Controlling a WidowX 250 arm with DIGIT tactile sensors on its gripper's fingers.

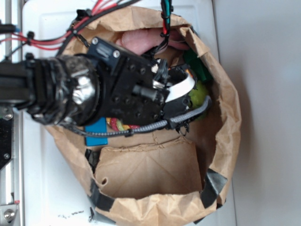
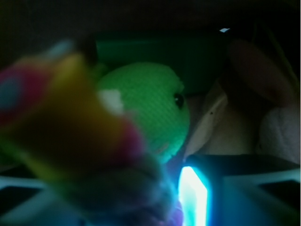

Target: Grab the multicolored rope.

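Observation:
The multicolored rope (image 1: 120, 125) shows as a short red and yellow stretch under my arm, inside the paper bag (image 1: 228, 127). In the wrist view the rope (image 2: 84, 136) is a big blurred band of red, yellow and green right in front of the camera, running down to the bottom centre. My gripper (image 1: 181, 89) reaches into the bag beside a lime-green plush (image 1: 201, 94). The rope's blur covers the gripper (image 2: 150, 209) in the wrist view, so how the jaws stand is unclear.
The lime-green plush (image 2: 150, 108) lies just behind the rope. A pink plush (image 1: 141, 41) sits at the bag's far side. A blue block (image 1: 96, 132) lies by the bag's left wall and a dark green object (image 1: 197, 66) at its right. The bag's walls close round my arm.

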